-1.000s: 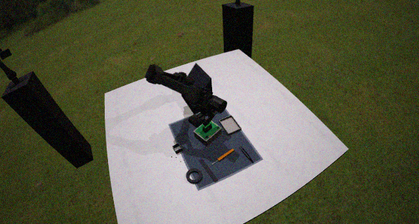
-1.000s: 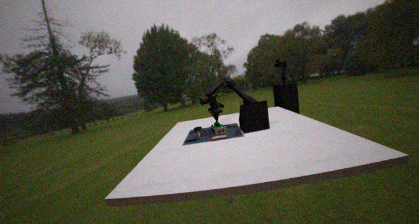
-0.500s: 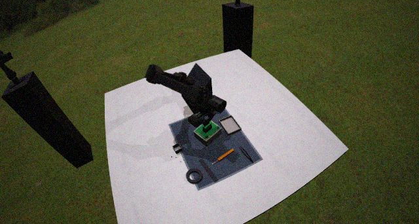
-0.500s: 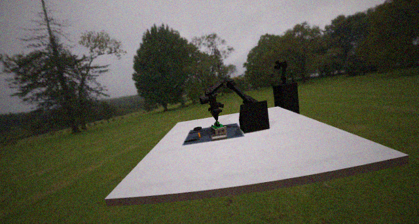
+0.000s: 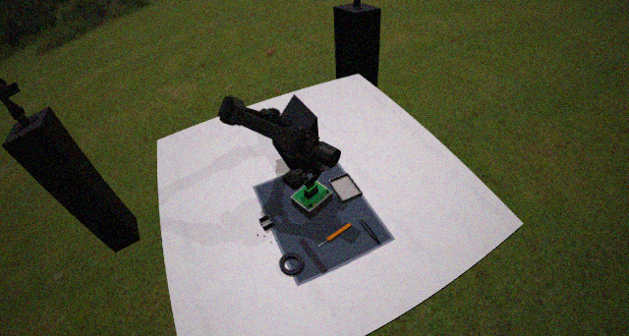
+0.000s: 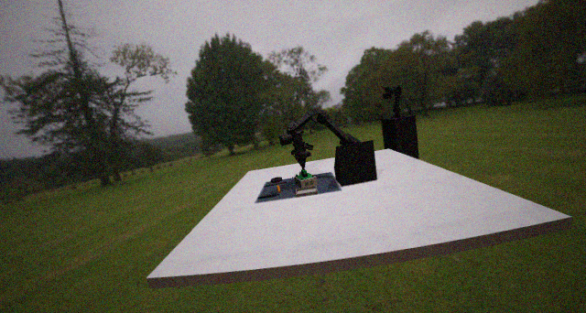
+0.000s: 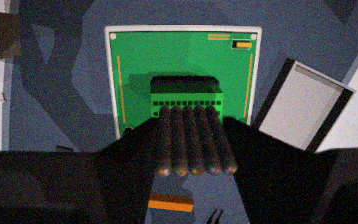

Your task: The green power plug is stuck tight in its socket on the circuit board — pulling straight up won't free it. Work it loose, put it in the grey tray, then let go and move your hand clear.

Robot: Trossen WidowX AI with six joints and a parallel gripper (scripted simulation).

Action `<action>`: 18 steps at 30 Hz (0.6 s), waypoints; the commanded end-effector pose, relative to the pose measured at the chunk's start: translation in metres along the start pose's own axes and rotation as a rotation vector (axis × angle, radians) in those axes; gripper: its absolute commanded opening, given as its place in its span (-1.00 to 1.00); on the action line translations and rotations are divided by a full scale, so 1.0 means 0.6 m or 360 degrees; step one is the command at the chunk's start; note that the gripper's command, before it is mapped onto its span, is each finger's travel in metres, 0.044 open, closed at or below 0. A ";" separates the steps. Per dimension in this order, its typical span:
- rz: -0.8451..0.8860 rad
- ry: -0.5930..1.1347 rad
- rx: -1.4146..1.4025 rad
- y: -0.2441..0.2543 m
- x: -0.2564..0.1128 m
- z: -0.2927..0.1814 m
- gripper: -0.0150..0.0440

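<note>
The green plug is at the black socket on the circuit board, not in the tray. The jaws of the gripper are closed on the plug, one finger at each side. How deep the plug sits in the socket cannot be told. A row of five dark wires lies across the near part of the plug in the wrist view and hides some of it.

The green board forms the top of a pale-edged box, which stands on a blue-grey mat. Just beside the box, apart from it, the grey tray lies on the mat, turned at an angle. It is shallow, with a raised rim, and holds nothing.

Farther out on the mat are an orange-handled screwdriver, dark tweezers and a long dark strip. A black ring lies partly over the mat's edge. A small block with light and dark parts sits at the same edge, with tiny dark bits near it on the white table. The arm reaches over from a black stand on the table.
</note>
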State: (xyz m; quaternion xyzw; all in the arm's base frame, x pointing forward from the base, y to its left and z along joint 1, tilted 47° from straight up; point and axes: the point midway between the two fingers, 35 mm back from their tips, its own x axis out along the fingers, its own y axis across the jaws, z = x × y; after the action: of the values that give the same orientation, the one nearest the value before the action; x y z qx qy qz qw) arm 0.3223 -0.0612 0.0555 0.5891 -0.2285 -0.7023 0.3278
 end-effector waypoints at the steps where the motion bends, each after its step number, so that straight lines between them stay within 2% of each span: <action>1: -0.0179 0.0041 -0.0013 0.015 -0.023 -0.001 -0.49; 6: -0.0194 0.0041 -0.0013 0.017 -0.024 -0.001 -0.49; 18: 0.0221 0.0042 -0.0008 -0.021 -0.027 0.000 -0.49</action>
State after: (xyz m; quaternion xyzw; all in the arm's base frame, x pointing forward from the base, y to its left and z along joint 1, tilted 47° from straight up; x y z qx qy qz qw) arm 0.3217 -0.0569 0.0552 0.5816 -0.2547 -0.6905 0.3466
